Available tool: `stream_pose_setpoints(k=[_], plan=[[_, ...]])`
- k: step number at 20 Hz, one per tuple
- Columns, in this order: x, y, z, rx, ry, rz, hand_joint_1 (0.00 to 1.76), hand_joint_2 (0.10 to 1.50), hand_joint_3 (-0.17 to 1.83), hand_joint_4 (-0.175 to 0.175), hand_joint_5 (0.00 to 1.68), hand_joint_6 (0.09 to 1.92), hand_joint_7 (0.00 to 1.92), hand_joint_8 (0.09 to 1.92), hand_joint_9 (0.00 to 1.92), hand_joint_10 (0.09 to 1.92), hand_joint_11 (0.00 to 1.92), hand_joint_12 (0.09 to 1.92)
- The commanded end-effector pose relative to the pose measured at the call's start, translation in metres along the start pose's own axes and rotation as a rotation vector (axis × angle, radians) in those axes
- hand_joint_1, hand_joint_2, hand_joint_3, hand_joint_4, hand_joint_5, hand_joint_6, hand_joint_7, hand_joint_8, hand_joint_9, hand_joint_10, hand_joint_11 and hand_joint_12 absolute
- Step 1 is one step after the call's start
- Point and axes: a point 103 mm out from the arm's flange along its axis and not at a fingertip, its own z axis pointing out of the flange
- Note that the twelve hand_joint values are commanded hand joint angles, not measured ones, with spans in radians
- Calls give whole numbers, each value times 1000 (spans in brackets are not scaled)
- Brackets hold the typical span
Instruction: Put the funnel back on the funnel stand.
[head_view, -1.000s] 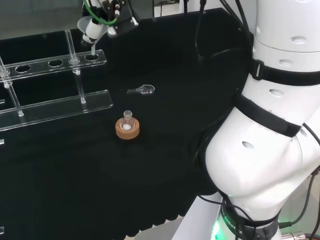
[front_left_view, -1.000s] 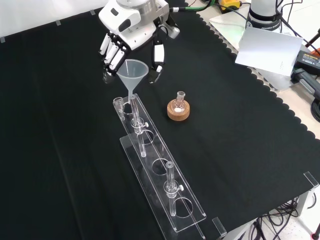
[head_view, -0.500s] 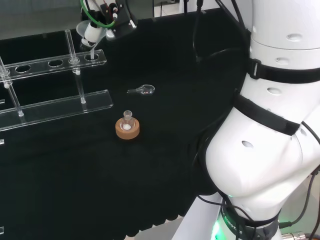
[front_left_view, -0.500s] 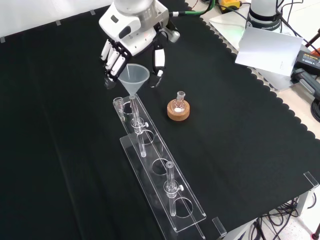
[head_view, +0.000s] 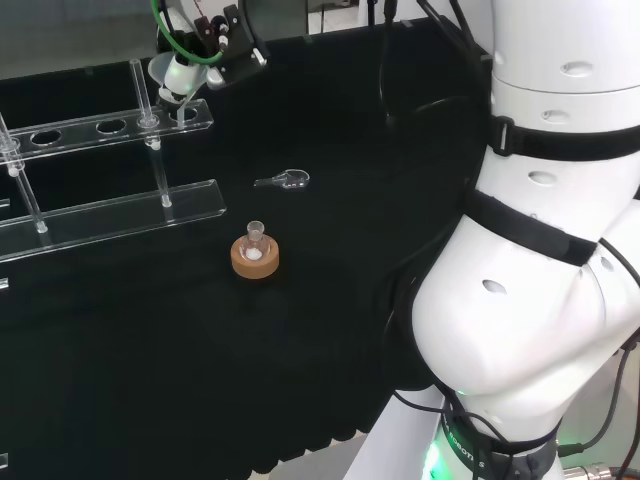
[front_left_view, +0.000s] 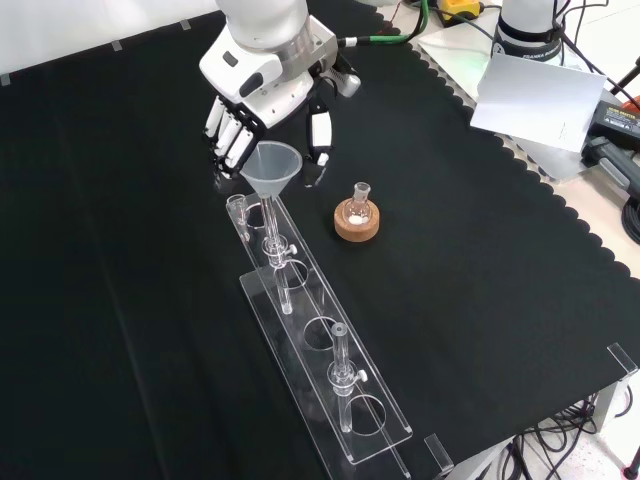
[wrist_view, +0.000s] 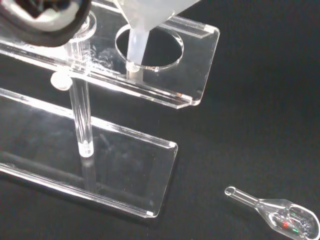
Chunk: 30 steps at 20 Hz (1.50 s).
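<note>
Since the earlier frame the hand (front_left_view: 262, 95) had come lower with the funnel (front_left_view: 272, 168), whose stem now entered the end hole of the funnel stand (front_left_view: 330, 375). The fingers (front_left_view: 232, 138) and thumb were curled around the funnel cone. On the tabletop (front_left_view: 480, 260), a small flask on a cork ring (front_left_view: 358, 222) stood at about 3 o'clock from the funnel in the front view.
</note>
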Motion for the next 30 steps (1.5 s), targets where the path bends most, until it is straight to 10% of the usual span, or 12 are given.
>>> stream_pose_setpoints(k=[1,12,20,30], plan=[[4,2,2,8,-14,-4,801,649,515,-43,542,87,496,685,900,429,700,1189],[3,2,6,34,2,-23,789,650,507,-45,497,87,337,729,761,486,626,1236],[2,-8,13,36,21,-41,625,631,377,-30,155,87,2,356,164,744,259,1406],[-33,-59,3,-92,106,-65,588,660,263,-36,178,87,0,460,180,758,233,1425]])
